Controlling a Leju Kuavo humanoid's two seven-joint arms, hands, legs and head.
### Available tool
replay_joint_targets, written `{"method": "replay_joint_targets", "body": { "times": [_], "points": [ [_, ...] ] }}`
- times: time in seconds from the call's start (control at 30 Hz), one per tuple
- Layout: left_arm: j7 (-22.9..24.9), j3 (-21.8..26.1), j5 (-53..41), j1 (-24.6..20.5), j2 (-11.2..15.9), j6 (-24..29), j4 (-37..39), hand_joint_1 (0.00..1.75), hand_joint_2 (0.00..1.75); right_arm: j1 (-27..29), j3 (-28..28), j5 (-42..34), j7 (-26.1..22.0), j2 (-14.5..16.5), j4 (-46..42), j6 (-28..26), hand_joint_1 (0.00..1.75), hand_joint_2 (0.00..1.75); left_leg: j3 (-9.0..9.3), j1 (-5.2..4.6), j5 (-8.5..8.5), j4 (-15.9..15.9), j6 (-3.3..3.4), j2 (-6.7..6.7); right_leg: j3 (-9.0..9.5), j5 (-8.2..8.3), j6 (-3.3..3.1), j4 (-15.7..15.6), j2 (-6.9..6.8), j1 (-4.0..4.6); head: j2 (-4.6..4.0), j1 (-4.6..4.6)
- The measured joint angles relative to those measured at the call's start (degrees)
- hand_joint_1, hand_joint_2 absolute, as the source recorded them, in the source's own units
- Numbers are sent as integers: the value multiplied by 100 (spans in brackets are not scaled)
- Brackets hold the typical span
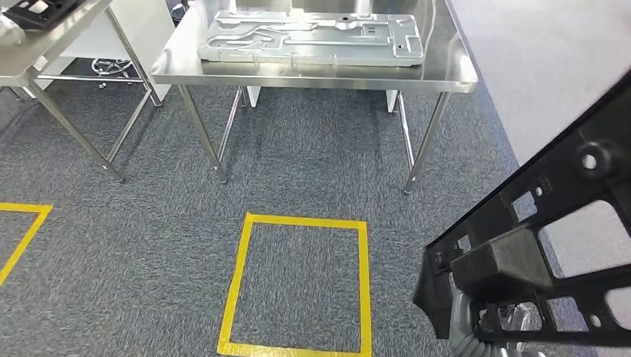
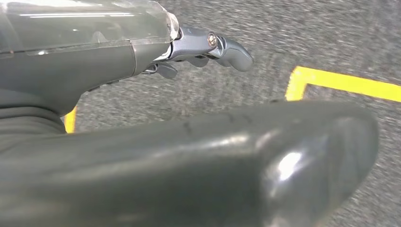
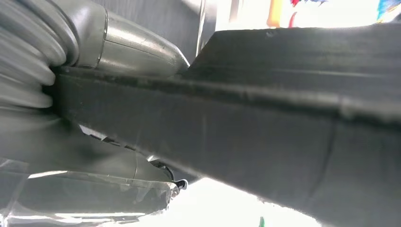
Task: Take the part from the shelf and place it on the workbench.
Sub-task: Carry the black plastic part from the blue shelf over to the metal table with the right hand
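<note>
A large black plastic frame part (image 1: 551, 245) with cut-outs and holes fills the lower right of the head view. My right hand (image 1: 470, 327) grips it from below, and the grey ribbed cover shows under its lower end. In the right wrist view the black part (image 3: 265, 123) lies straight across my right hand (image 3: 94, 61). The steel workbench (image 1: 312, 76) stands ahead across the carpet. My left hand (image 2: 142, 61) hangs over the carpet with its fingers (image 2: 227, 47) stretched out and nothing in it.
A silver stamped metal panel (image 1: 312, 37) lies on the workbench. A second steel table (image 1: 30, 63) at the far left carries a dark object (image 1: 37, 9). A yellow tape square (image 1: 298, 223) marks the carpet before the workbench, and another tape line (image 1: 26, 223) lies to the left.
</note>
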Motion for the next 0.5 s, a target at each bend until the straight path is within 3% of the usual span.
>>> {"method": "replay_joint_targets", "body": {
  "times": [0.07,0.17,0.23,0.3,0.33,0.37,0.43,0.47,0.5],
  "points": [
    [16,-1,-61,2,23,-14,8,0,0,-129,-97,698,367,1,5,-304,175,175,54,-49,-6,-148,68,-20,76,-19,68,23,16,-13,0,14],
    [57,-15,-175,0,27,-20,27,0,0,-397,-287,2069,903,-2,19,-934,175,175,287,-21,112,-356,125,-35,98,-39,178,237,11,-28,0,11],
    [76,-29,-235,-29,30,-21,41,0,0,-640,-411,2841,1158,-10,31,-1289,175,175,409,3,115,-427,149,-23,-149,-271,247,655,3,-54,1,24],
    [89,-39,-286,-46,31,-23,53,0,0,-809,-506,3623,1444,-32,53,-1524,175,175,465,25,73,-444,151,-27,-582,-523,317,1203,-1,-93,2,30],
    [93,-48,-319,-41,30,-26,63,0,0,-897,-564,4184,1638,-62,79,-1621,175,175,496,41,38,-445,138,-32,-765,-553,347,1351,-4,-118,2,32],
    [98,-57,-350,-34,30,-29,76,0,0,-1013,-633,4812,1830,-105,110,-1697,175,175,538,59,-3,-445,115,-37,-870,-472,379,1331,-11,-144,2,31],
    [102,-78,-408,-31,29,-33,102,0,0,-1318,-842,5999,2000,-227,174,-1796,175,175,645,100,-98,-445,61,-37,-817,39,435,767,-36,-198,1,32],
    [104,-85,-429,-38,30,-34,110,0,0,-1464,-991,6347,1850,-280,202,-1823,175,175,704,115,-145,-446,28,-37,-750,296,452,446,-55,-211,1,34],
    [107,-95,-450,-54,32,-33,115,0,0,-1607,-1182,6521,1514,-315,225,-1839,175,175,740,123,-183,-449,-6,-40,-700,449,437,196,-74,-205,1,40]
  ]
}}
